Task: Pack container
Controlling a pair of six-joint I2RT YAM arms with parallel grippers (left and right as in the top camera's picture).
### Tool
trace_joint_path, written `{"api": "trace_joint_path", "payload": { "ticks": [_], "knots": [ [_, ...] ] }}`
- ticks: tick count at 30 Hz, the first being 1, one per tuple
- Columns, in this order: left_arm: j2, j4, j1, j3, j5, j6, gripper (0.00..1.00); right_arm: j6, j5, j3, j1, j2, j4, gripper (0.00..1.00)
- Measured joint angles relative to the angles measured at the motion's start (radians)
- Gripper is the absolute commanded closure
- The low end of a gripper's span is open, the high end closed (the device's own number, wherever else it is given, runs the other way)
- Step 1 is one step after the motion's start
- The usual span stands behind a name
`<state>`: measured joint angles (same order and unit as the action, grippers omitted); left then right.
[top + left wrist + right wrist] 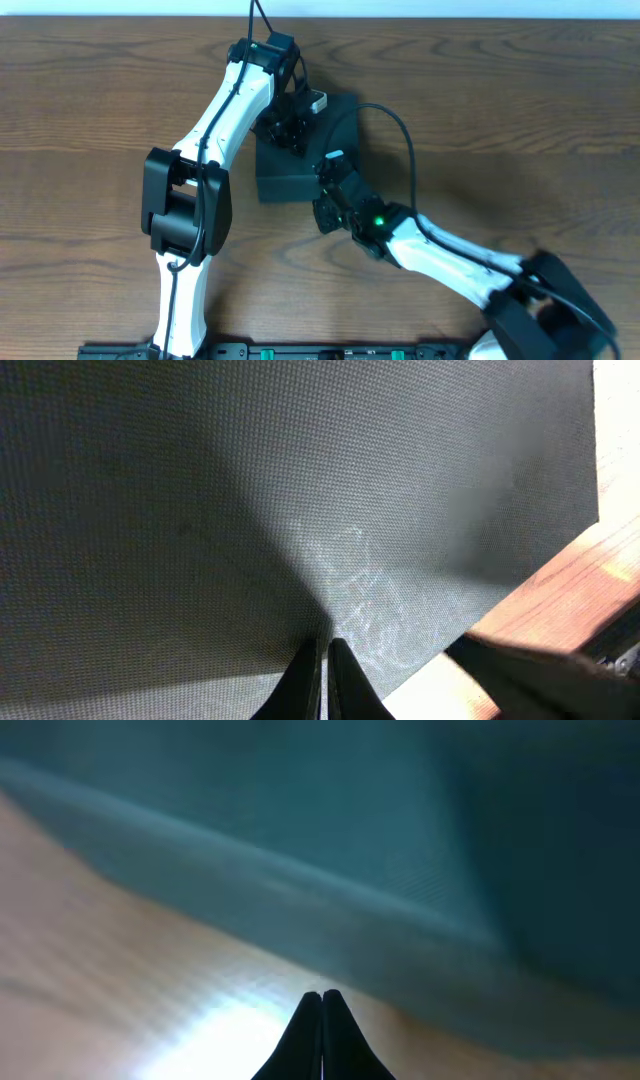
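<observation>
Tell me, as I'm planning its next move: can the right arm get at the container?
Probably yes: the right gripper, shut, sits just short of the container, with only tabletop showing between them.

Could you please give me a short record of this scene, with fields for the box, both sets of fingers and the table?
box: dark grey cardboard, mid-table; lid appears down, contents not visible
left fingers: shut, tips at the box's textured surface, on its near part
right fingers: shut, low over the table, pointing at the box's bottom edge on its near side; contact unclear
held: nothing between either pair of fingers
table: brown wood grain
</observation>
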<state>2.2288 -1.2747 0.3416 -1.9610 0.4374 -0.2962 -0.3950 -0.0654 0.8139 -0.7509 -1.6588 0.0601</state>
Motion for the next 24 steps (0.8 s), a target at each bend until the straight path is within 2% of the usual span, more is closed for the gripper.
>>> {"api": "trace_joint_path", "payload": {
  "ticks": [3, 13, 19, 23, 24],
  "knots": [
    [0.000, -0.005, 0.000, 0.000, 0.000, 0.000, 0.94, 0.000, -0.003, -0.003, 0.022, -0.042, -0.049, 0.98],
    [-0.002, -0.038, 0.000, 0.001, -0.001, 0.008, 0.94, -0.004, 0.011, -0.005, 0.066, -0.023, -0.073, 0.98],
    [-0.068, -0.123, 0.000, 0.021, -0.009, 0.013, 0.94, -0.009, 0.097, -0.003, 0.069, 0.172, 0.161, 0.99],
    [-0.220, -0.141, 0.000, 0.024, -0.007, 0.028, 0.94, -0.024, 0.118, -0.003, 0.069, 0.410, 0.355, 0.99],
    [-0.313, -0.151, 0.000, 0.024, -0.006, 0.035, 0.94, -0.033, 0.122, -0.003, 0.069, 0.466, 0.395, 0.98]
  ]
}}
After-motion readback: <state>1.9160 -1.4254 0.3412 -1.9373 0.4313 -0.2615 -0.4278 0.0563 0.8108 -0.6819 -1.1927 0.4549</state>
